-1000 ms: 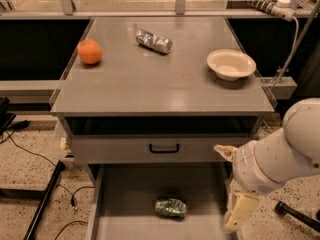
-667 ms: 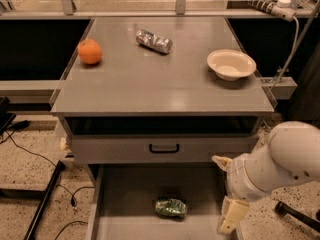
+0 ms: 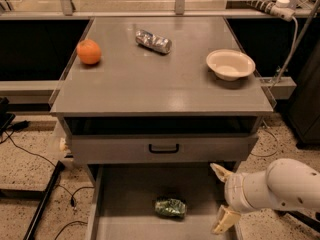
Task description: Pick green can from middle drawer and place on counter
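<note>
The green can [image 3: 170, 207] lies on its side on the floor of the pulled-out middle drawer [image 3: 125, 204], near the middle. My gripper [image 3: 222, 198] is at the drawer's right side, to the right of the can and apart from it, with its two pale fingers [image 3: 219, 172] spread open and empty. The white arm reaches in from the lower right. The counter [image 3: 160, 79] is the grey top above the drawers.
On the counter are an orange [image 3: 89, 52] at the left, a silver-grey can [image 3: 153, 40] lying at the back, and a white bowl [image 3: 230, 64] at the right. A grey drawer front with a black handle [image 3: 163, 148] is shut above the open drawer. Cables lie on the floor at left.
The arm and gripper have moved lower and slightly left, towards the drawer's right side. The can has not moved.
</note>
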